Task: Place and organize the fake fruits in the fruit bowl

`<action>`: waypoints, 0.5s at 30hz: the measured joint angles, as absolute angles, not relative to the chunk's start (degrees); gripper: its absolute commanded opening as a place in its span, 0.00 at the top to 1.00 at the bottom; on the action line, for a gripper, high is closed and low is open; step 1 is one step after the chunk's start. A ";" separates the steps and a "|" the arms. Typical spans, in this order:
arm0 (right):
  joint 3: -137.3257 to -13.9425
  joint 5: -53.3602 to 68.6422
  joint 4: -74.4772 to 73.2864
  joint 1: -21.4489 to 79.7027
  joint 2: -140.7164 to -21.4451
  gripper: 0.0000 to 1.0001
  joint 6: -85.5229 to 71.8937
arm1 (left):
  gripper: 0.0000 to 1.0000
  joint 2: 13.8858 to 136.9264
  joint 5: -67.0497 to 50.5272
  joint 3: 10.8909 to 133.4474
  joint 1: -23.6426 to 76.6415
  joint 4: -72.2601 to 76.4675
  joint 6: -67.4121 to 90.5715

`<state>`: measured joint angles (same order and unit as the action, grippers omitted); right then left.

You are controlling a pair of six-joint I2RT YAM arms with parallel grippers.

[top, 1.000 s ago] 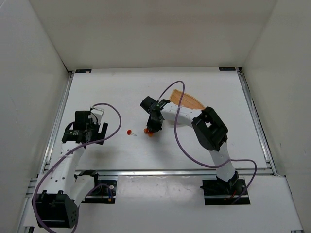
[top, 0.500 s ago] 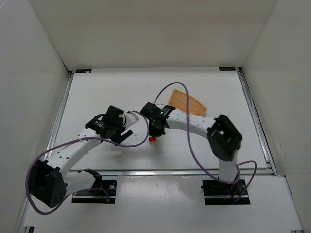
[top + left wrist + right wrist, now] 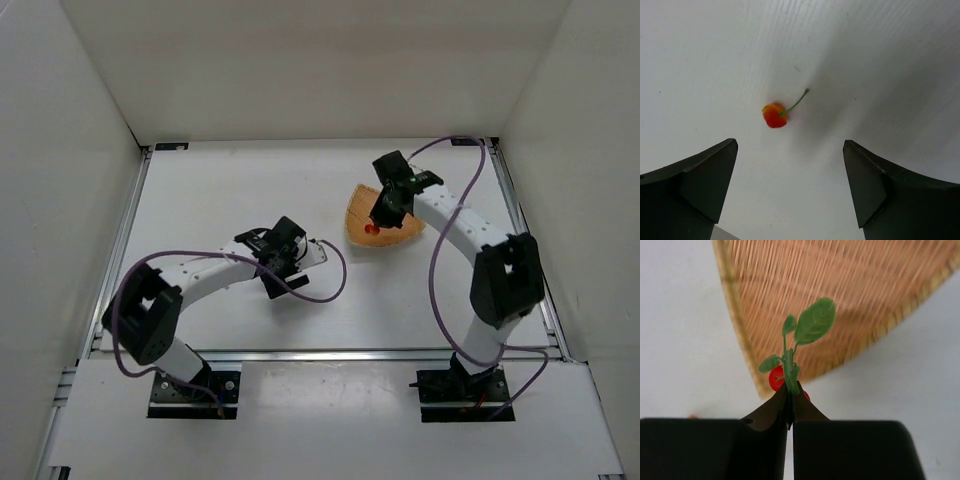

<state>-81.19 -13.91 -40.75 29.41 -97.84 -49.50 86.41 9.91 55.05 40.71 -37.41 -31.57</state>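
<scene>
Holding leafy berry cluster (image 3: 789, 367) by its stem, right hand (image 3: 789, 391) pinched tight | cluster apparently over fruit bowl (image 3: 840, 280) near rim, basin ahead | left hand (image 3: 789, 143) spread wide, empty | single stemmed berry (image 3: 774, 115) on counter (image 3: 865, 50) just ahead, stem pointing away.

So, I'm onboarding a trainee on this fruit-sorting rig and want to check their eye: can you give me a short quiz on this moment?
1. True or false: the left pincer is shut on the stemmed berry.
2. What does the right pincer grip? A) nothing B) the leafy berry sprig C) the stemmed berry
3. Fill in: the fruit bowl sits nearer the ____ arm.
Key: 1 false, it is open, the berry lying on the table ahead; 2 B; 3 right.
</scene>
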 measured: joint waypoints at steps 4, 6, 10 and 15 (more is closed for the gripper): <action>-88.84 -10.55 -40.62 24.01 -107.87 0.63 -47.70 | 0.13 93.51 9.91 57.41 40.73 -36.56 -31.94; -90.50 -9.30 -40.62 22.02 -110.67 0.50 -46.85 | 0.14 96.16 9.98 58.19 40.66 -36.27 -31.94; -91.07 -7.81 -41.58 19.51 -112.07 0.45 -44.88 | 0.15 97.54 9.91 58.74 40.12 -36.34 -31.70; -92.03 -5.78 -42.06 19.55 -111.94 0.43 -42.63 | 0.18 97.54 9.87 59.68 37.95 -35.90 -31.48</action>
